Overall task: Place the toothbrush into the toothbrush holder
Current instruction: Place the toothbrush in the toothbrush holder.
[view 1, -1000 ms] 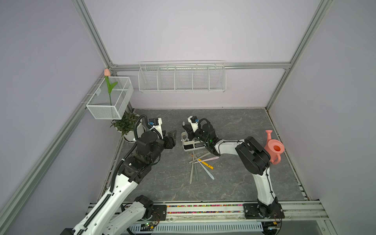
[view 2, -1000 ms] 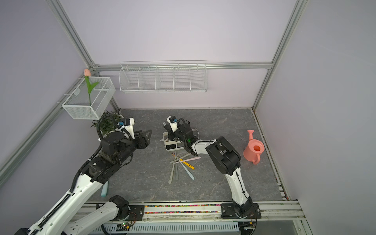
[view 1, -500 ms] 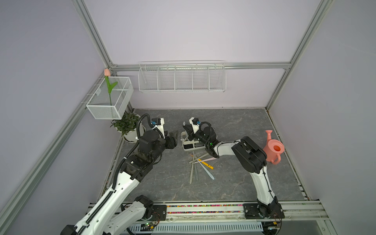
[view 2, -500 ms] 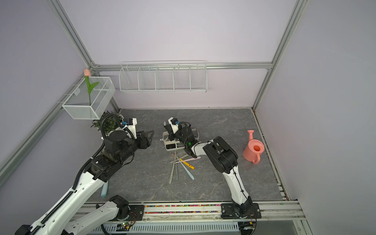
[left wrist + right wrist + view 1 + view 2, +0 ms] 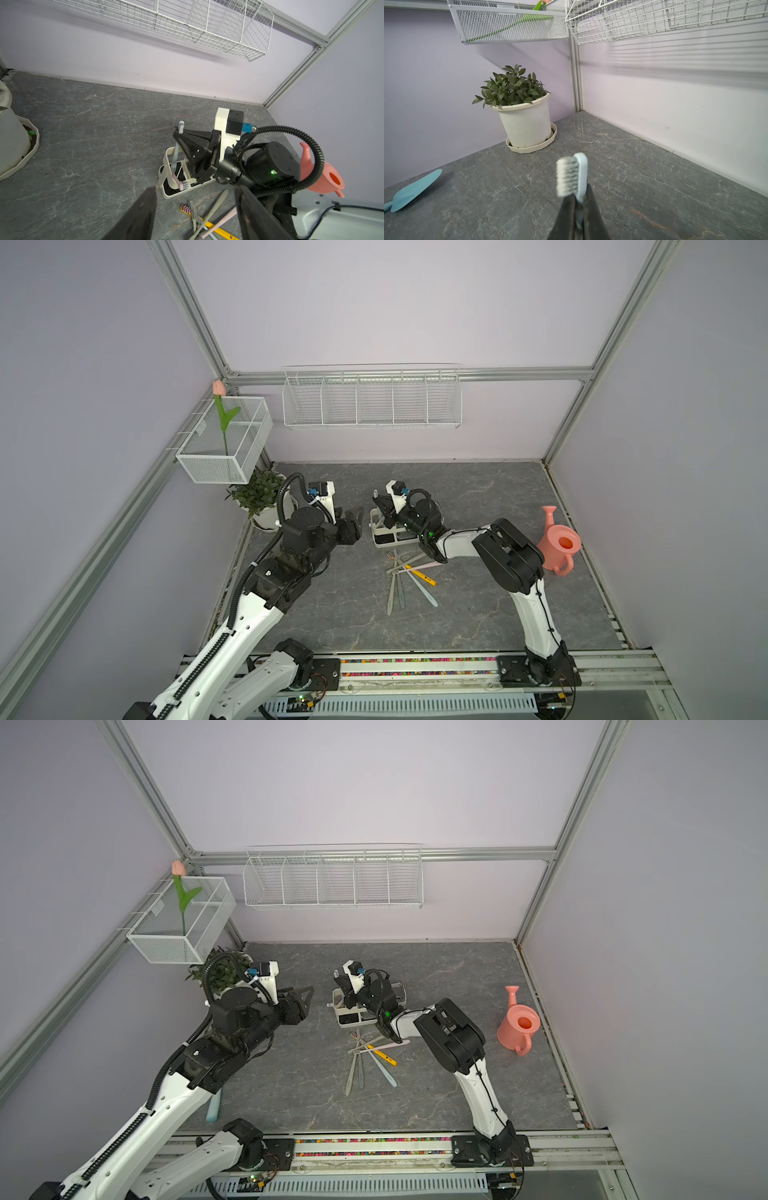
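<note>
We have the right gripper point(image 5: 179, 133) clenched on the neck of the light-blue toothbrush point(image 5: 175, 154), just under its bristle head. The brush stands head up and slightly tilted. Its handle reaches down into the end section of the toothbrush holder point(image 5: 165, 160), on the side facing the left gripper point(image 5: 356, 521). We cannot tell whether the handle's tip touches the bottom.

The left gripper hangs released, jaws apart, near the holder but not touching it, so nothing steadies the rack.

Several things could go wrong from here:

- **Early release:** if we let go before the handle is seated, the tilted brush could lean over the low rim and drop to the table.
- **Blocked section:** a pink toothbrush point(image 5: 180, 184) lies in that same section with its head low. It may block the handle or deflect it sideways.
- **Tipping the rack:** the holder looks light and narrow. Pressing down off-centre, or nudging its wall with the black fingers, could slide or tip it toward the loose toothbrushes point(image 5: 398, 577) lying just in front.
- **Snagging on withdrawal:** the grip sits right against the bristles. If the fingers catch them as they open and pull away, they could lift the brush back out.
</note>
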Tool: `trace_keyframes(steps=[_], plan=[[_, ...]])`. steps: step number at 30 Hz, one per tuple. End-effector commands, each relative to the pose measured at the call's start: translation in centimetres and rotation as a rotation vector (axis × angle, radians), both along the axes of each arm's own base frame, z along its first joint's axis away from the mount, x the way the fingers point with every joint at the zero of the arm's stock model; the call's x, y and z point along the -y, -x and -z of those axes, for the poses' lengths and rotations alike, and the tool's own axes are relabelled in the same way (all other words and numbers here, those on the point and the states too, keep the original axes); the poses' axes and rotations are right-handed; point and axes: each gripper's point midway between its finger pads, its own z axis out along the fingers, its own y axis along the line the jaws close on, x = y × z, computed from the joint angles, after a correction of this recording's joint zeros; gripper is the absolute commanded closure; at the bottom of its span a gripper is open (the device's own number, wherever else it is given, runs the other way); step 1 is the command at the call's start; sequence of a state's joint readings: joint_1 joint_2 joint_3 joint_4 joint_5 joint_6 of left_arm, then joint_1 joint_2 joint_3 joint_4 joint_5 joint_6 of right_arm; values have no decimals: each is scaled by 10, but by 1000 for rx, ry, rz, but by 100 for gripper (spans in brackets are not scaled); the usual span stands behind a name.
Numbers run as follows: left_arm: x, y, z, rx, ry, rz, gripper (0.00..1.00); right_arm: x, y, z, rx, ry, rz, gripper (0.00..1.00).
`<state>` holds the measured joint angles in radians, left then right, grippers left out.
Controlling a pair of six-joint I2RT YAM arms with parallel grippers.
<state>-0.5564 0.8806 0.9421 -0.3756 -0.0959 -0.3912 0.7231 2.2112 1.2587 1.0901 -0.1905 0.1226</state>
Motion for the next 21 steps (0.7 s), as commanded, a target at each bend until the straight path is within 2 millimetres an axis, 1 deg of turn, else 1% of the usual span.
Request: trace_keyframes(steps=[1, 6, 12, 15, 19, 21], plan=[[-4, 4, 1, 2, 1, -3, 36, -7, 3, 2, 15, -4, -28, 93], [-2, 3, 5, -7, -3, 0, 36, -8, 3, 8, -3, 8, -32, 93], [-1, 3, 4, -4, 3, 4, 36, -9, 6, 18, -28, 34, -37, 93], [-1, 3, 3, -2, 8, 7, 36, -4, 4, 20, -40, 23, -13, 88], [0, 3, 3, -3, 14, 10, 36, -3, 4, 16, -44, 8, -12, 82], [1, 3, 3, -5, 16, 13, 35, -1, 4, 13, -40, 3, -2, 74]])
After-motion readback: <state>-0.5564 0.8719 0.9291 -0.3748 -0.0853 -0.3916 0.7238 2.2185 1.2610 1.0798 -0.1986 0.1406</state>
